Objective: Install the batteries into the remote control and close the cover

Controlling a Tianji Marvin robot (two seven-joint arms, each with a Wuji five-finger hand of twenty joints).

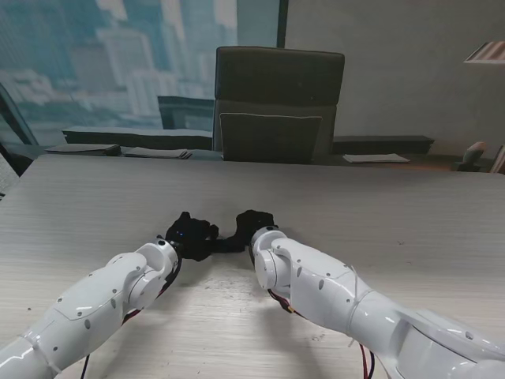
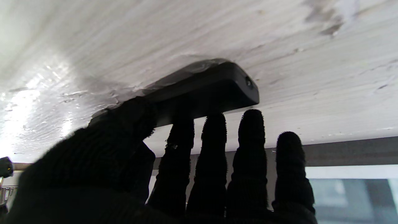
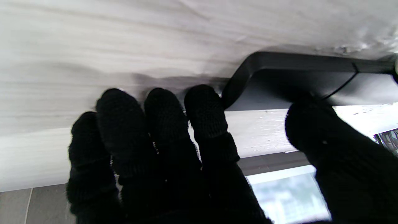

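The black remote control (image 2: 214,90) lies flat on the bench (image 1: 379,213) between both hands. The left hand (image 2: 174,161) grips one end; the right hand (image 3: 174,149) pinches the other. No batteries are visible, and the cover looks seated, so the task is probably near its end.

An office is indicated. A long pale wood-grain table (image 1: 379,205) is faced by a dark high-backed chair (image 1: 278,103) at its far side. City towers are seen through a large window (image 1: 118,55) behind, and papers (image 1: 375,158) are laid on a low dark ledge (image 1: 237,140) beneath it.
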